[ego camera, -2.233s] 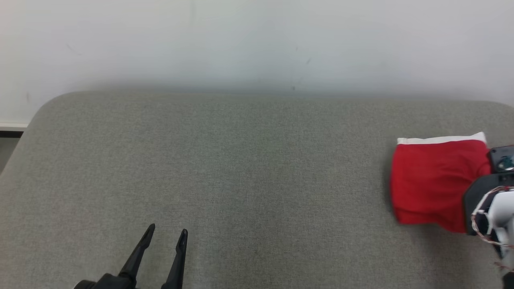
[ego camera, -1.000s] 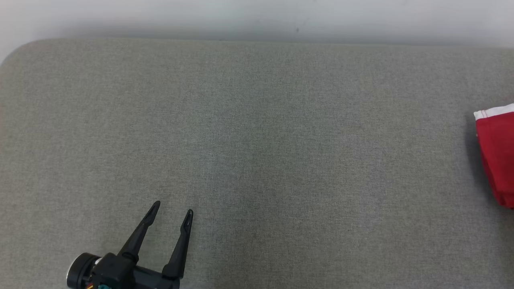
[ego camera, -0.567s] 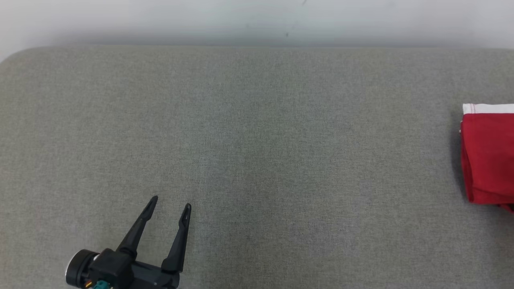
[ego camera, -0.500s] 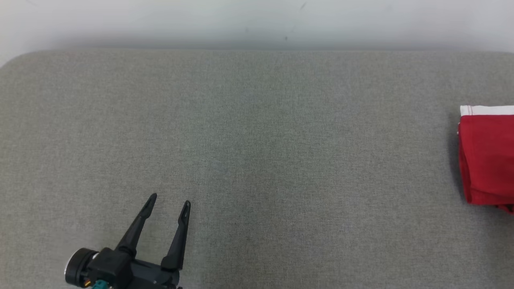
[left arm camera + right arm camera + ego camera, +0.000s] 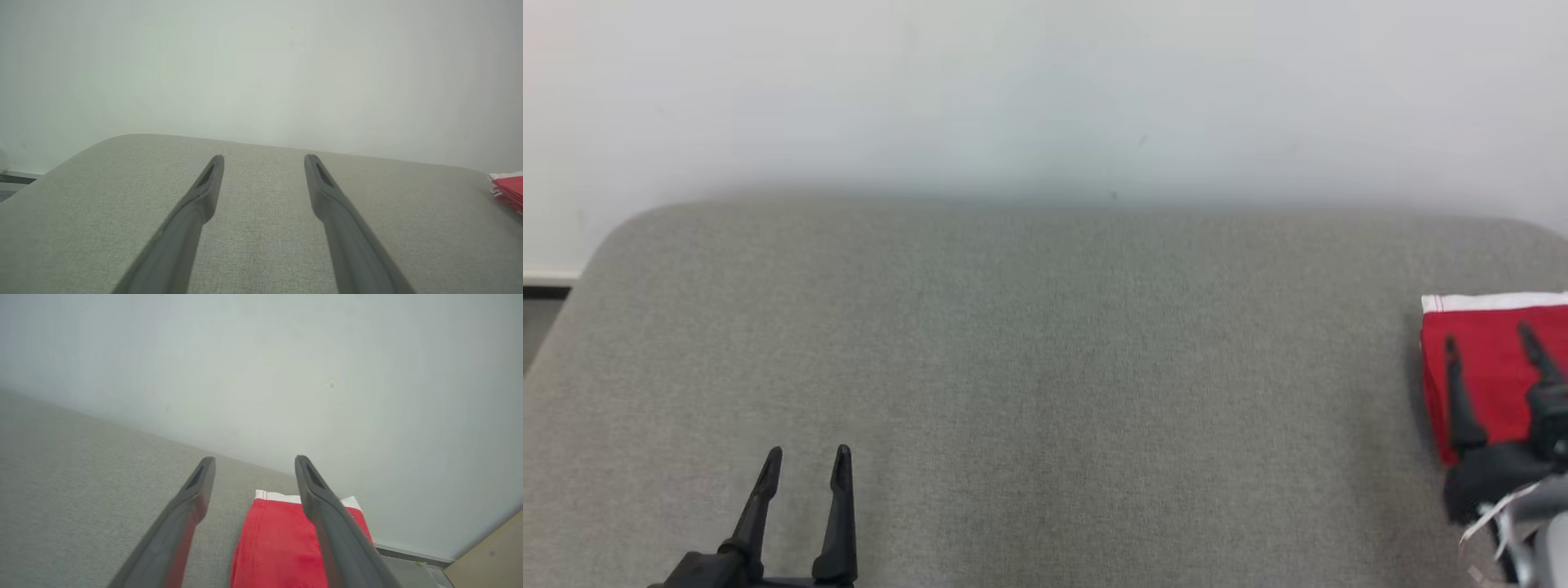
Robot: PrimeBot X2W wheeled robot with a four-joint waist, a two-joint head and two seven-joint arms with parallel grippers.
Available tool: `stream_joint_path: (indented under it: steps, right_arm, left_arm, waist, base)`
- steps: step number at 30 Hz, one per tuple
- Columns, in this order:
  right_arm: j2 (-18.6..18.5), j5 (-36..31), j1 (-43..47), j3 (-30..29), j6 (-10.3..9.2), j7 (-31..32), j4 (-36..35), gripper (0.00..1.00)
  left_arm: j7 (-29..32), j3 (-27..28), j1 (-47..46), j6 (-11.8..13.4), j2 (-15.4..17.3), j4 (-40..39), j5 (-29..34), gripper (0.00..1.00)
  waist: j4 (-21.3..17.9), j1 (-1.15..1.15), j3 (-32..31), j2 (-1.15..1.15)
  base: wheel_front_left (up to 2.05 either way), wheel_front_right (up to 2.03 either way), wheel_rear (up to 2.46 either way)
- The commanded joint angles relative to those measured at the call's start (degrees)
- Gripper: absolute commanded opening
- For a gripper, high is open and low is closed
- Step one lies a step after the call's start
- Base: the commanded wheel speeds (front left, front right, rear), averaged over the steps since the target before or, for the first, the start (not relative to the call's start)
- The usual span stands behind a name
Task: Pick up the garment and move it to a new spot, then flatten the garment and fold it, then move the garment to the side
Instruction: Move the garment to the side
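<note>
Seemingly last step: folded garment (image 5: 1494,392) lies right; right gripper (image 5: 1487,336) over it and left gripper (image 5: 809,452) both open; next, withdraw.

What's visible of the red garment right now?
The garment is red cloth with a white band along its far edge, stitched in red. It is folded into a compact rectangle, stacked layers showing at its side, lying flat at the right end of the grey cushion, near the wall. The head view's edge cuts it off. The right gripper stands open over it; contact cannot be told.
</note>
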Motion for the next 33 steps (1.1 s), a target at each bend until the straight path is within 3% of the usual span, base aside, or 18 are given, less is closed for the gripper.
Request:
stream_joint_path:
  steps: [1,7,12,23,33]
  right_arm:
    - [1.00,1.25,1.63,0.42,-0.11,-0.21,-0.79,1.00]
    - [9.80,6.12,10.02,2.09,-0.11,-1.07,-8.04,1.00]
    - [14.39,7.18,14.69,3.34,-0.11,-1.09,-10.94,1.00]
    - [15.86,8.19,18.14,4.16,-0.11,-2.94,-8.27,1.00]
    - [15.87,9.54,17.27,5.73,-0.11,-3.92,-7.19,1.00]
  left_arm:
    - [-0.17,0.34,0.83,0.05,-0.24,0.13,-0.02,1.00]
    - [-0.17,3.13,2.37,-0.43,-1.64,0.97,1.01,1.00]
    - [-0.16,4.82,4.16,-1.54,-2.66,1.70,1.91,1.00]
    - [-0.16,6.42,6.38,-3.72,-3.76,3.87,2.88,1.00]
    - [-0.16,6.80,6.05,-4.13,-4.25,3.86,3.44,1.00]
  waist:
    - [1.97,0.01,-4.26,0.01]
    - [1.41,0.01,-7.21,0.01]
    - [0.68,0.01,-8.38,0.01]
    - [-0.46,0.01,-8.74,0.01]
    - [-1.29,0.01,-8.52,0.01]
  base:
    - [0.00,0.00,0.00]
    - [0.00,0.00,0.00]
    - [0.00,0.00,0.00]
    - [0.00,0.00,0.00]
    - [0.00,0.00,0.00]
